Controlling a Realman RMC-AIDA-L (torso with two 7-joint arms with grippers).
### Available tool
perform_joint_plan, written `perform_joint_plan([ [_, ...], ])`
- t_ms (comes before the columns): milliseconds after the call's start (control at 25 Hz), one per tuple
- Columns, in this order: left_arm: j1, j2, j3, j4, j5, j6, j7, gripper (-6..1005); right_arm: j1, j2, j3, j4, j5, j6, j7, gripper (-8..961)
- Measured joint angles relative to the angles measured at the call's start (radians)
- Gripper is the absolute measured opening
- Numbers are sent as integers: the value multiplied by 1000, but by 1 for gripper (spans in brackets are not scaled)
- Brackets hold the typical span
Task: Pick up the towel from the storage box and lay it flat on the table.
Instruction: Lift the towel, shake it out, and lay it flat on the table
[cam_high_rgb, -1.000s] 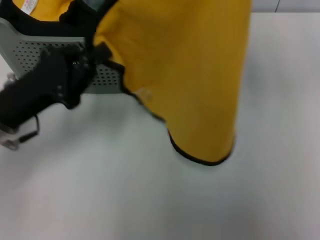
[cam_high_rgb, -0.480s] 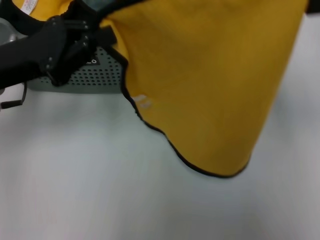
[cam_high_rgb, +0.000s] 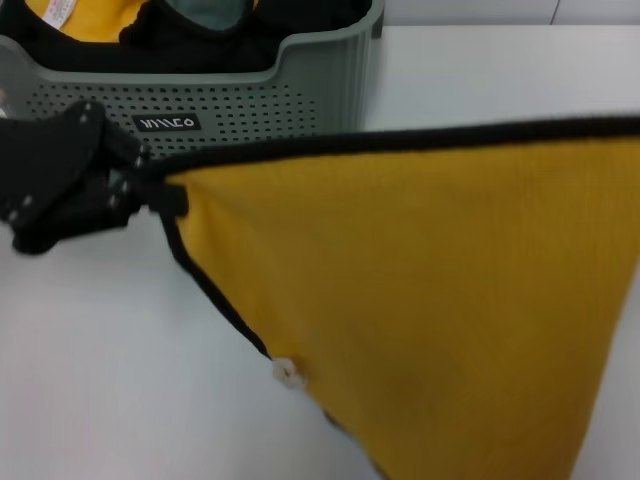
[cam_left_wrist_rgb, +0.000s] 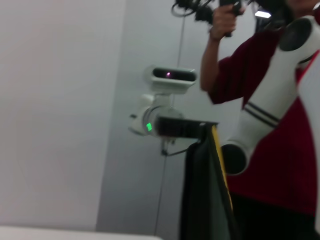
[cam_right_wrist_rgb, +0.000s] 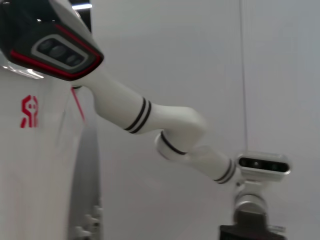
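Towel (cam_high_rgb: 430, 300) is out of the storage box (cam_high_rgb: 330, 85) and up in the air, stretched taut between both arms, top edge running roughly 9 to 3 o'clock across the head view. Left gripper (cam_high_rgb: 140, 195) sits at 9 o'clock, fingers pinched together on the towel's black-bound corner. The cloth hangs from that edge toward 5 o'clock; small white tag (cam_high_rgb: 288, 372) near the lower hem. It blocks most of the table (cam_high_rgb: 110, 380); can't tell if the bottom edge touches the surface.

Box sits at 11 o'clock on the table, behind the left gripper, black label (cam_high_rgb: 167, 123) facing front. Another yellow cloth (cam_high_rgb: 75, 15) and dark fabric (cam_high_rgb: 215, 12) are in it.

Right gripper (cam_left_wrist_rgb: 200, 131) shows only in the left wrist view, far off, clamped on the towel's other corner, cloth draping straight down from it. A person in red (cam_left_wrist_rgb: 260, 90) stands behind that arm.
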Motion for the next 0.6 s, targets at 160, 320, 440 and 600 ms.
perform_joint_plan([
  [160,-30,-49,-2,-162,-45,-3,-72,20,48,-5,16,25,-85,84,-29,67],
  [320,-63,-88,-1,-274,-111,-4,-141,20,107,-26,17,55,-165,170,-73,69],
  [440,-81,-86,0,-283,-145,-4,-157,21,129,-46,19,56,-168,194,-81,70],
  [600,-87,-70,0,-255,-143,-3,-160,21,122,-48,19,46,-163,175,-79,71],
])
